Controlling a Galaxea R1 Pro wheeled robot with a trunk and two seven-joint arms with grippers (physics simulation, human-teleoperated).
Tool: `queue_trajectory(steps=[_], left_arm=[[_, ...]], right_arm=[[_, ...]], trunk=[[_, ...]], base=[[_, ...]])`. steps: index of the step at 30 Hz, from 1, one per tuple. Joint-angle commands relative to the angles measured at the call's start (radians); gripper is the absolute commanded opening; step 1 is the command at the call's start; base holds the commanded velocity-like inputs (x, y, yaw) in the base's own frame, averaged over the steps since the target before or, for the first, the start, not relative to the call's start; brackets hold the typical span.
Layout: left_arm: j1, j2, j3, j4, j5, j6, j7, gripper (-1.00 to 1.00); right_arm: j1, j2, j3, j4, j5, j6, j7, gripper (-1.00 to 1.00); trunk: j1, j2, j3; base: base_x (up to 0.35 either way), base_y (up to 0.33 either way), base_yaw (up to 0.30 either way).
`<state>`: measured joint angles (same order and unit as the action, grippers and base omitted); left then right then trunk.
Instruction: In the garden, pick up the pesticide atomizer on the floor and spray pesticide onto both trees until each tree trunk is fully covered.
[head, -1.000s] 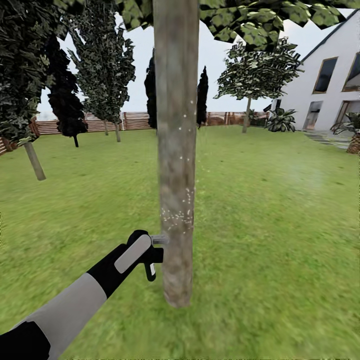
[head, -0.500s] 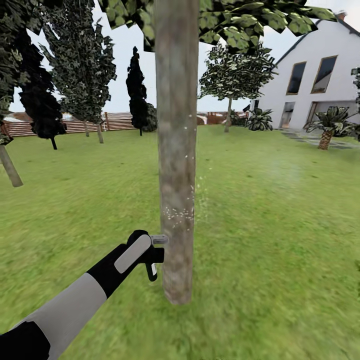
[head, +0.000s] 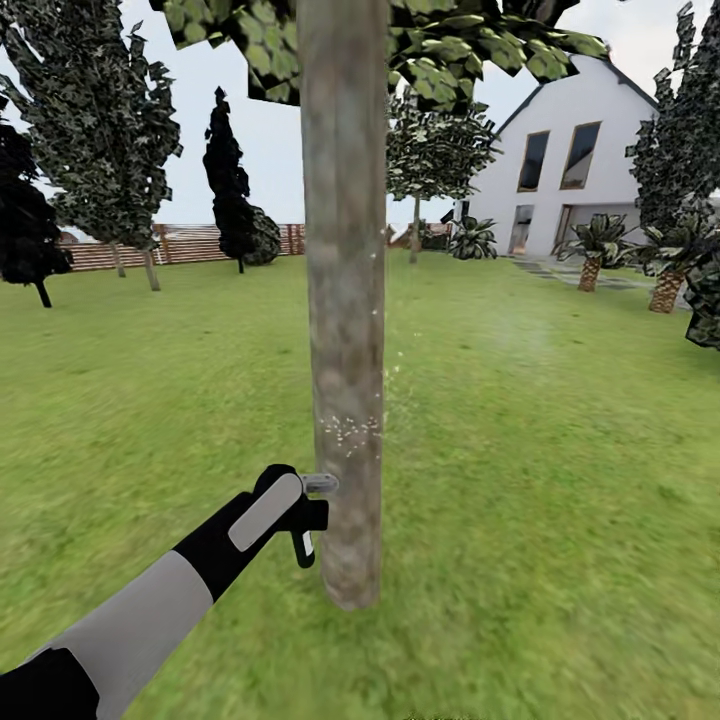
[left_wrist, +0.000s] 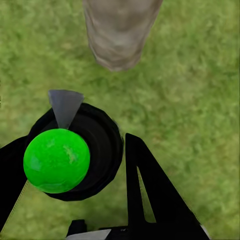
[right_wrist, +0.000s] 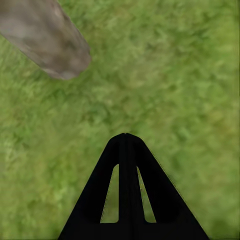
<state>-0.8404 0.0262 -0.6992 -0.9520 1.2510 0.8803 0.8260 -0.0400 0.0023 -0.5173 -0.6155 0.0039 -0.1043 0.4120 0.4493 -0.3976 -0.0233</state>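
Black pesticide atomizer (head: 303, 508) in left gripper (head: 285, 503), grey nozzle seemingly touching tree trunk (head: 345, 300)

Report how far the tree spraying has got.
Done: the pesticide atomizer is off the floor, held in the left gripper. In hand: its nozzle is at the near tree trunk, with white pesticide specks in one small patch just above it. Left: most of that trunk looks bare, and the second tree remains.

The camera swings right, so house (head: 560, 170) and fence (head: 190, 243) slide left. The specks (head: 350, 432) on the trunk (head: 345, 300) above the left gripper (head: 300, 505) bunch tighter, and fewer drift just beyond its nozzle.
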Motion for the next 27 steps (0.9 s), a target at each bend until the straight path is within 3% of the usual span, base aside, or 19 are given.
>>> queue_trajectory(steps=[1,10,18,22,24,27], left_arm=[[-0.001,0.001,-0.003,-0.002,0.01,-0.001,0.01,-1.0],[-0.001,0.001,-0.004,-0.002,0.009,-0.015,0.01,-1.0],[0.0,0.001,-0.005,-0.001,0.009,-0.029,0.01,-1.0],[0.0,0.001,-0.003,-0.007,0.009,-0.029,0.015,-1.0],[-0.002,0.001,0.005,-0.013,0.01,-0.009,0.018,-1.0],[-0.009,0.0,0.012,-0.028,0.013,0.09,0.061,-1.0]], right_arm=[[-0.001,0.001,-0.006,0.0,0.0,-0.002,0.008,-1.0],[-0.001,0.001,-0.006,0.0,0.0,-0.003,0.01,-1.0],[-0.001,0.001,-0.006,0.0,-0.002,-0.003,0.009,-1.0],[-0.001,0.001,-0.006,0.0,-0.002,-0.003,0.009,-1.0],[-0.001,0.002,-0.006,0.0,0.002,-0.002,0.009,-1.0],[-0.001,0.002,-0.005,0.004,0.003,-0.002,0.008,-1.0]], trunk=[[0.001,-0.002,-0.002],[0.001,-0.002,-0.002],[0.001,-0.002,-0.002],[0.001,-0.002,-0.002],[0.001,-0.002,-0.002],[0.001,-0.002,-0.002]], base=[[0.0,0.337,-0.228],[0.0,0.165,-0.073],[0.0,0.315,-0.231],[0.0,0.098,-0.062],[0.0,0.015,-0.01],[0.0,0.004,-0.002]])
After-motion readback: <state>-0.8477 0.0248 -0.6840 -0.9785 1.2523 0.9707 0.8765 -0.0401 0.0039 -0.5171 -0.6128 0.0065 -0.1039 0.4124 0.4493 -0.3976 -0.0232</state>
